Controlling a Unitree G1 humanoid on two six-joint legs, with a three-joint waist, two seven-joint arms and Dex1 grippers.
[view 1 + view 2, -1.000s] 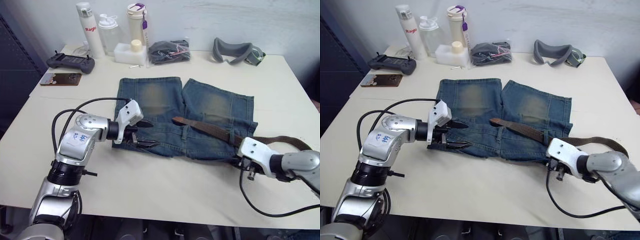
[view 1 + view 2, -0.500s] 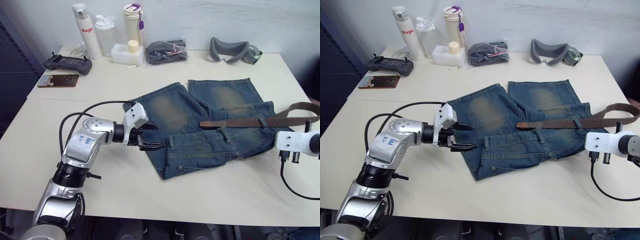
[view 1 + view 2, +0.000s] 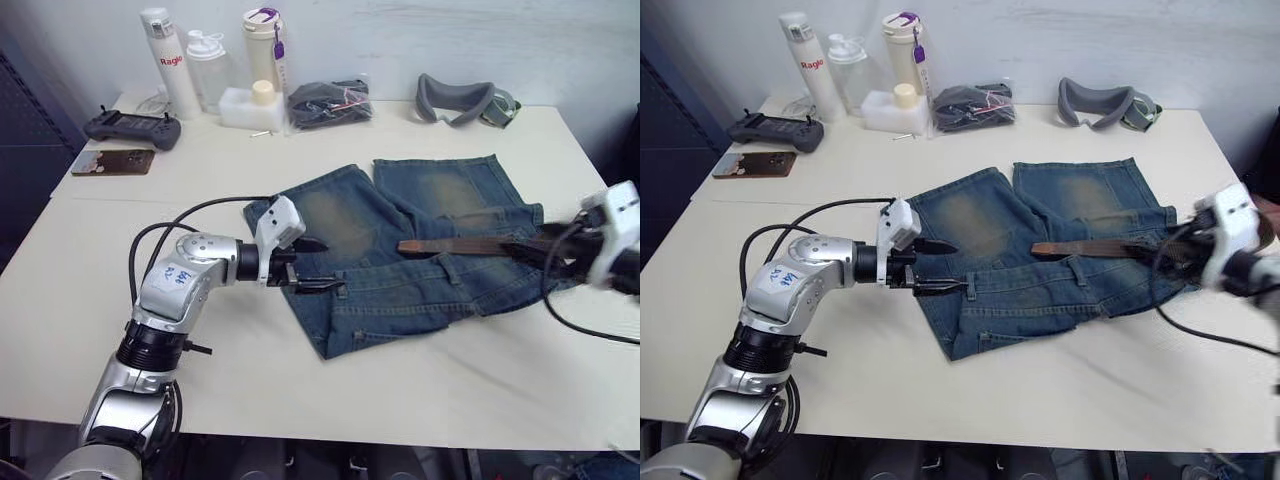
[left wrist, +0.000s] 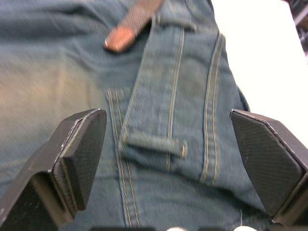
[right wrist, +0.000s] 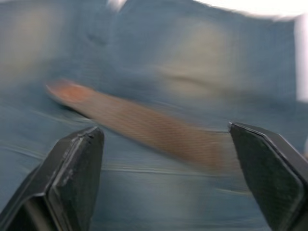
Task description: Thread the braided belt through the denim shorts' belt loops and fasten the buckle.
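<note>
The denim shorts [image 3: 405, 245] are lying flat near the middle of the table [image 3: 300, 400], waistband toward the robot. The braided belt [image 3: 455, 245] is resting across the shorts just above the waistband, its free tip near the centre seam. The left gripper [image 3: 318, 265] is hovering with fingers spread wide over a belt loop [image 4: 153, 143] at the shorts' left end. The right gripper [image 3: 1170, 258] is reaching in at the shorts' right edge, fingers spread apart above the belt.
</note>
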